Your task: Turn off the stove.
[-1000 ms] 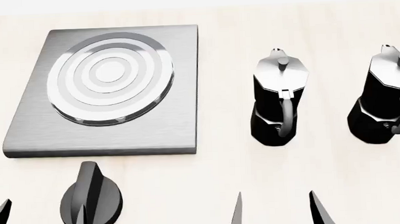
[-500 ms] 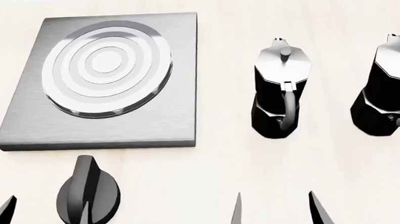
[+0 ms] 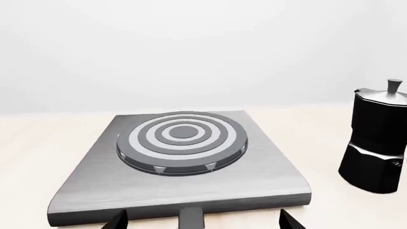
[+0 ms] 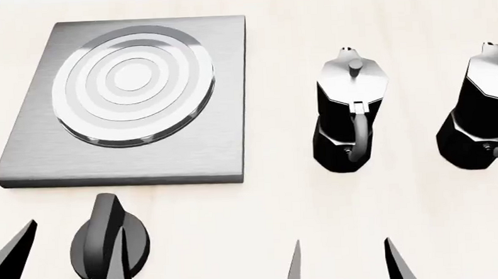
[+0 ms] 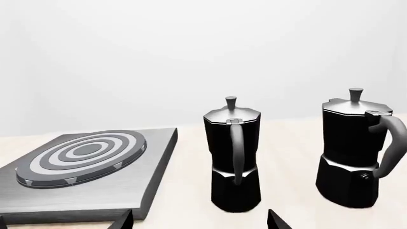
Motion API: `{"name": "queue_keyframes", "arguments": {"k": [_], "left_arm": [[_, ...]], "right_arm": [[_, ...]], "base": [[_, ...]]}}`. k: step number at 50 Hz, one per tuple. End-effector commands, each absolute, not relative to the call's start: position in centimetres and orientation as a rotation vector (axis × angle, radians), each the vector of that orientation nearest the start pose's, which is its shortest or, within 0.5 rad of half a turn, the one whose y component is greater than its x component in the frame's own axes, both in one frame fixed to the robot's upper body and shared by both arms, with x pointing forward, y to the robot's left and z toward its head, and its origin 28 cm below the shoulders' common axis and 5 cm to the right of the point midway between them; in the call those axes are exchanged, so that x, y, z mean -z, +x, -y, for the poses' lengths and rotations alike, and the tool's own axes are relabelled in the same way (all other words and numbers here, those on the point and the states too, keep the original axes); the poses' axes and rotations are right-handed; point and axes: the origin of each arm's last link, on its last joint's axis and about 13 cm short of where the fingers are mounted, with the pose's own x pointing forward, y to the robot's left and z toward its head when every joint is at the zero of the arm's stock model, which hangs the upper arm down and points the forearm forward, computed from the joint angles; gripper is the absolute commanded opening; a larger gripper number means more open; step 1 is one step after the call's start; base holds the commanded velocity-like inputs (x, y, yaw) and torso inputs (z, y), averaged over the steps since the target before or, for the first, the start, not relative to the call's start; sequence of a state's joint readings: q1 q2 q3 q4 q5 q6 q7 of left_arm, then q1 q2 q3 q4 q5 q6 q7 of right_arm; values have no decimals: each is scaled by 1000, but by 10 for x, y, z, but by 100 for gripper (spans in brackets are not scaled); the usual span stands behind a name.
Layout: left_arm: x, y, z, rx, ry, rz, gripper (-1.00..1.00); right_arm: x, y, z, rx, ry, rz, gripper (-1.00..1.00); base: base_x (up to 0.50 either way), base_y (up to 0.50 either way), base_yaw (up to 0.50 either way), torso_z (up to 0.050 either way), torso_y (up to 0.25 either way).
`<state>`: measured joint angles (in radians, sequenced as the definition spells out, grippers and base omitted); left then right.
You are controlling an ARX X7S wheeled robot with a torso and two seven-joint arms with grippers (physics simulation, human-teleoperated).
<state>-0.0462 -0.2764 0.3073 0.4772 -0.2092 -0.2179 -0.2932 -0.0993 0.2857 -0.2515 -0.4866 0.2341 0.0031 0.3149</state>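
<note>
Since half a second ago, the left gripper (image 4: 65,264) has risen further into the head view, its open fingers now straddling the black knob (image 4: 109,246). This knob sits on the pale worktop (image 4: 261,214) just in front of the stove plate (image 4: 40,158). Beside it, the right gripper (image 4: 347,264) hangs open, unmoved, before two coffee pots (image 4: 349,119).

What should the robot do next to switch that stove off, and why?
Probably close the left gripper's open fingers on the knob's ridge, then turn it. The knob's ridge sits between the fingertips, but nothing grips it yet, and the right gripper hangs open away from it.
</note>
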Motion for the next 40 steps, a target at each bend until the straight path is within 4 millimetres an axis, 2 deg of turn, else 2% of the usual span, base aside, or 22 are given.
{"name": "queue_keyframes", "arguments": {"k": [1, 22, 40], "left_arm": [[-87, 220, -192, 62, 40, 246, 100], [-66, 238, -194, 15, 28, 202, 100], [-56, 249, -193, -15, 25, 173, 100]], "right_arm": [[-89, 179, 91, -44, 69, 302, 100], [-88, 179, 91, -47, 67, 298, 100], [-88, 179, 92, -48, 66, 298, 100]], "base": [[0, 0, 0, 0, 0], [0, 0, 0, 0, 0], [0, 0, 0, 0, 0]]}}
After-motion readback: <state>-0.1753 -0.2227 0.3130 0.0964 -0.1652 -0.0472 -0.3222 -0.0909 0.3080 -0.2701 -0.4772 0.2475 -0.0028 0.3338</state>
